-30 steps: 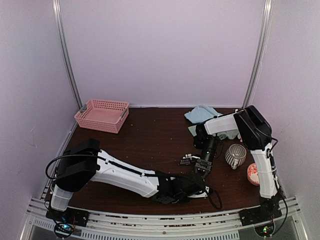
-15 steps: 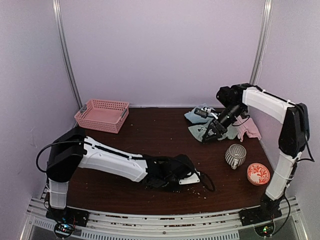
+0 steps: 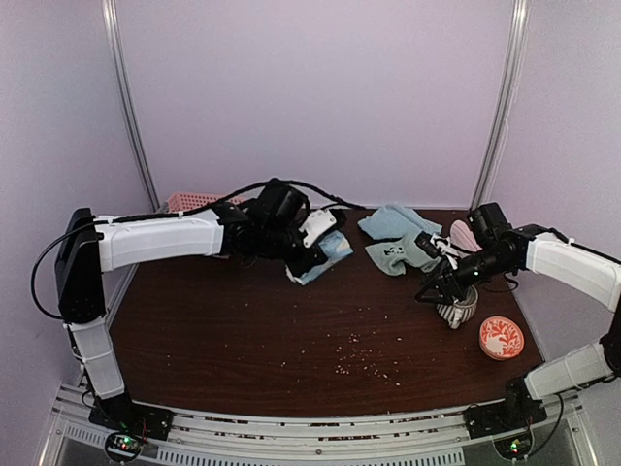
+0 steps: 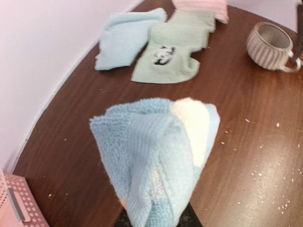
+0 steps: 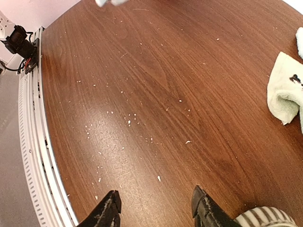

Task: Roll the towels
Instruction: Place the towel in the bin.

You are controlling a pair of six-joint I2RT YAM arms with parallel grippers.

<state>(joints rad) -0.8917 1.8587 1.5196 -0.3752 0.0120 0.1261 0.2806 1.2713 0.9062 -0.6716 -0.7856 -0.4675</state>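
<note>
Left gripper (image 3: 309, 250) pinches the bundled light blue towel (image 4: 151, 156) aloft near the pink basket (image 3: 186, 202), right gripper (image 5: 156, 208) parted, empty, beside the ribbed mug (image 3: 456, 309); release only once low, lest the roll unfurl.

The left tool (image 3: 312, 252), clamped on a bunched light blue towel (image 4: 156, 156), swung from the tabletop's (image 3: 243, 330) near edge toward its back. The right tool (image 5: 156, 208) widened and drew back beside the mug (image 3: 456, 309).
</note>
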